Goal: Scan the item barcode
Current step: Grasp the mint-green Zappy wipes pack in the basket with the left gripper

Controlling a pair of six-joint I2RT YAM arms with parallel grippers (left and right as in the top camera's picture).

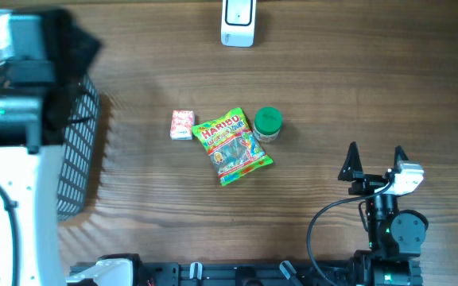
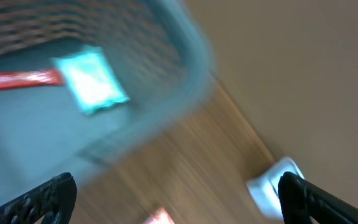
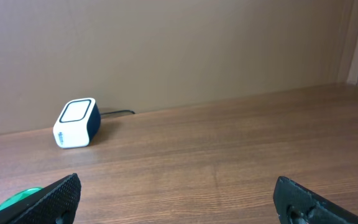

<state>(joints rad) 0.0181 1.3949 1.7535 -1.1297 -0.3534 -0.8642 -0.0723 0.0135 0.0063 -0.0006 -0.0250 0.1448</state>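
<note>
Haribo bag (image 1: 235,147): flat mid-tabletop (image 1: 372,79), pink box (image 1: 182,125) just beside on its left, green-lid jar (image 1: 267,124) at its upper right corner
Scanner (image 1: 238,22): far edge, well apart from the bag
Left claw (image 2: 176,190): above basket (image 1: 78,151), spread wide, holds nothing; view blurred
Basket contents: teal packet (image 2: 92,81), red bar (image 2: 17,79)
Right claw (image 1: 375,155): spread wide, holds nothing, near edge

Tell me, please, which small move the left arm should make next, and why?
Probably swing the open, empty left end effector from above the blue-grey mesh basket toward the small pink-and-white box: it is the nearest item lying on the wooden table.
</note>
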